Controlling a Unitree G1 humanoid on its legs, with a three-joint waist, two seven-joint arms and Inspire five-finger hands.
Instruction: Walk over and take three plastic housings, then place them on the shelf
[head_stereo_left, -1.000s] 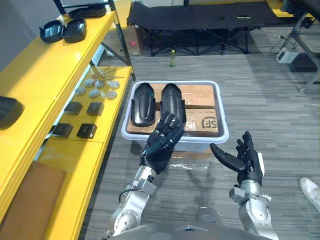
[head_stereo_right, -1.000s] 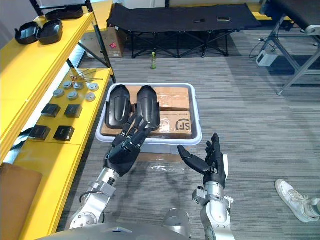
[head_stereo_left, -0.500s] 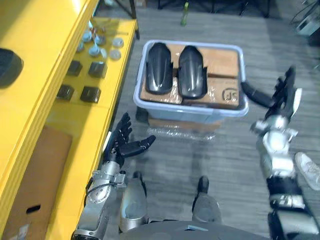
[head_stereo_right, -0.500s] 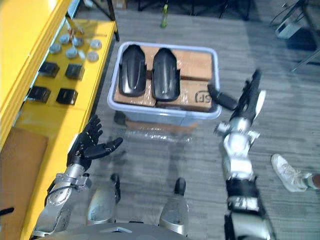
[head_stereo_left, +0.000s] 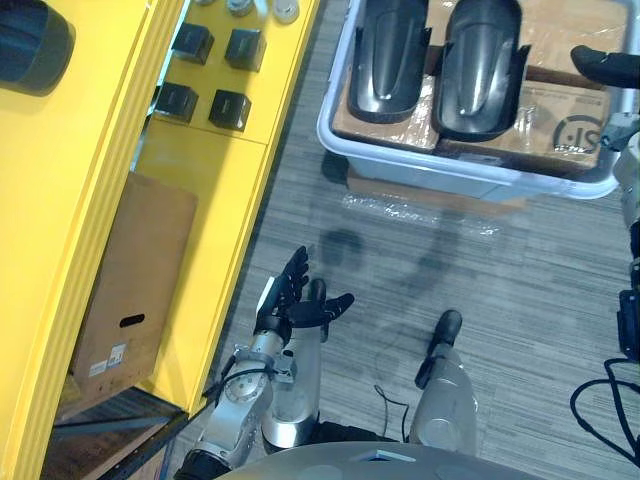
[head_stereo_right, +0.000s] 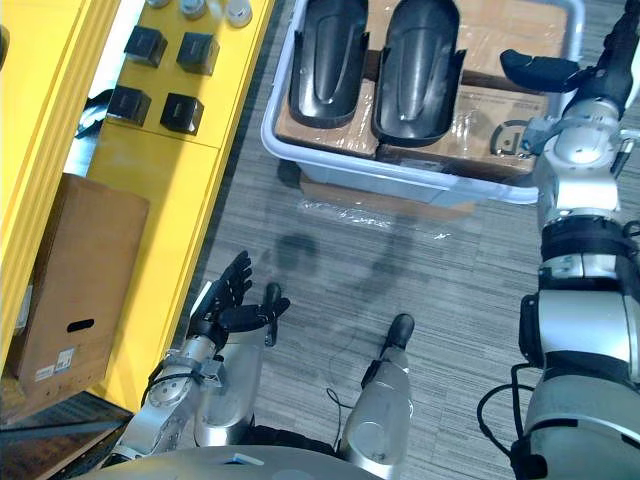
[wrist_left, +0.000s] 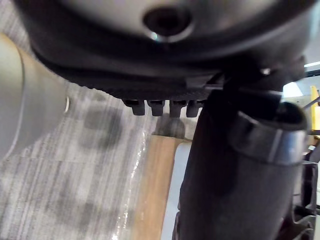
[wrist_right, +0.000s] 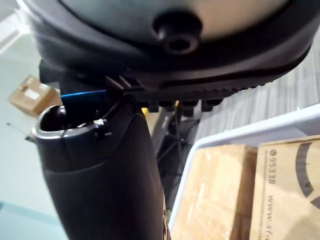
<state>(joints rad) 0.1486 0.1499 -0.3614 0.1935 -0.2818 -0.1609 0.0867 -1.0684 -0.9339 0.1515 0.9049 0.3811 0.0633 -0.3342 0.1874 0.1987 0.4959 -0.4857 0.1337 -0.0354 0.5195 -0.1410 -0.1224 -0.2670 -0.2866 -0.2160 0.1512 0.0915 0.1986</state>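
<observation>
Two black plastic housings (head_stereo_left: 392, 60) (head_stereo_left: 482, 65) lie side by side, hollow side down, on cardboard boxes (head_stereo_left: 565, 115) inside a pale plastic bin (head_stereo_left: 450, 180) on the floor ahead. A third black housing (head_stereo_left: 30, 45) rests on the yellow shelf's top level (head_stereo_left: 90, 150) at my left. My left hand (head_stereo_left: 295, 305) hangs low by the shelf's foot, open with its fingers spread and holding nothing. My right hand (head_stereo_right: 590, 80) is up at the bin's right rim, open, thumb (head_stereo_right: 530, 68) pointing over the boxes, touching neither housing. The right wrist view looks past this thumb (wrist_right: 100, 175) at the bin's rim (wrist_right: 240, 135).
Small black blocks (head_stereo_left: 210, 60) sit on the shelf's lower level. A flat cardboard box (head_stereo_left: 130, 280) lies on the bottom level. Grey carpet (head_stereo_left: 400, 260) stretches between me and the bin. The bin stands on another wrapped carton (head_stereo_right: 400, 200).
The whole view has shifted: the camera now looks more steeply down and the bin sits higher in it. My left hand stays low by the shelf, my right hand at the bin's right rim.
</observation>
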